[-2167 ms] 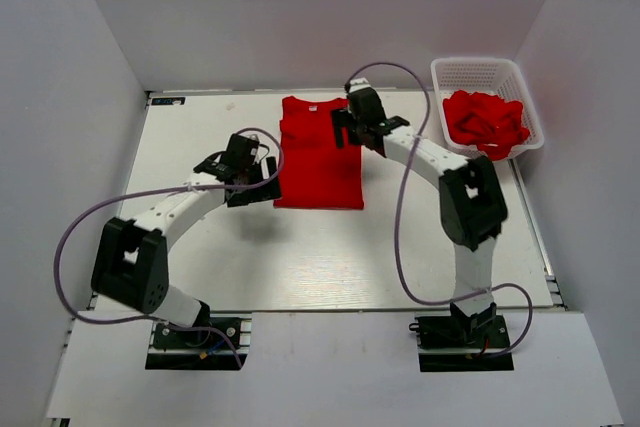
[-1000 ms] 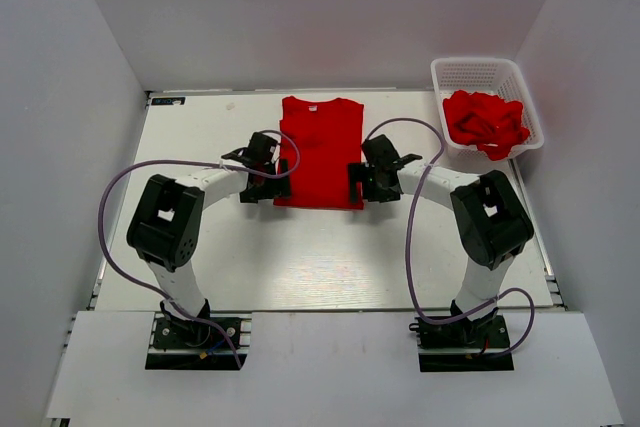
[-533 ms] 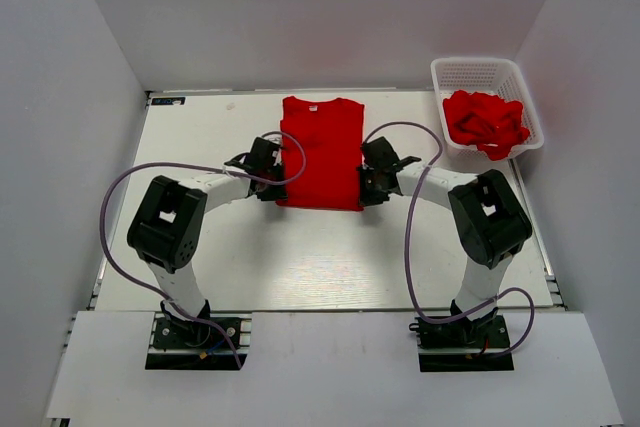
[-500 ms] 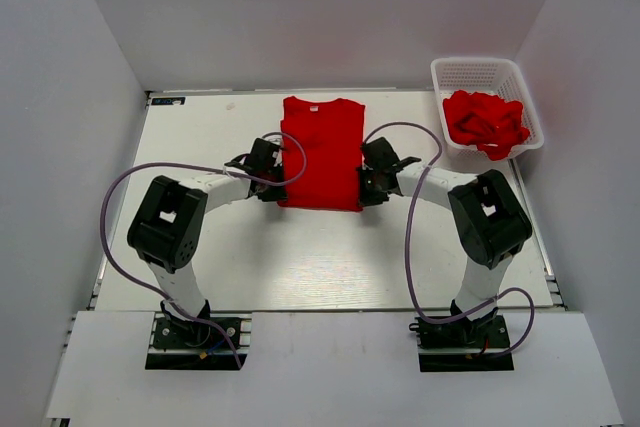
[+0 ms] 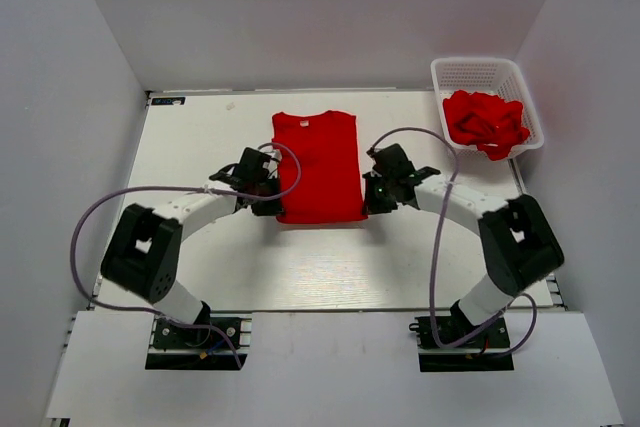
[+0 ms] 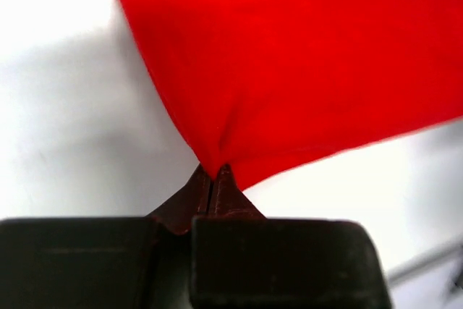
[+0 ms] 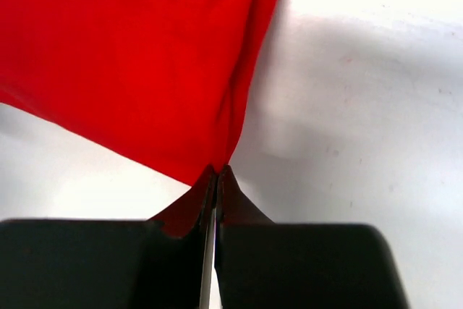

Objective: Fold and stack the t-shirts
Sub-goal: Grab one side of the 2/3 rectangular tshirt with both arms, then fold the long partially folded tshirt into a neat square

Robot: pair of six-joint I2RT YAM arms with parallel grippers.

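Shirt: one red t-shirt (image 5: 316, 167) lies flat mid-frame on the worktop (image 5: 200, 137), neck label toward the top.
Left end effector (image 6: 214, 179): clamped on the shirt's lower left hem corner, cloth tented into its tips.
Right end effector (image 7: 215, 175): clamped on the lower right corner.
Why: matched corner grips likely let both arms lift the hem evenly for a fold.
Basket (image 5: 485, 72): upper right, holding more red t-shirts (image 5: 485, 122) in a heap.
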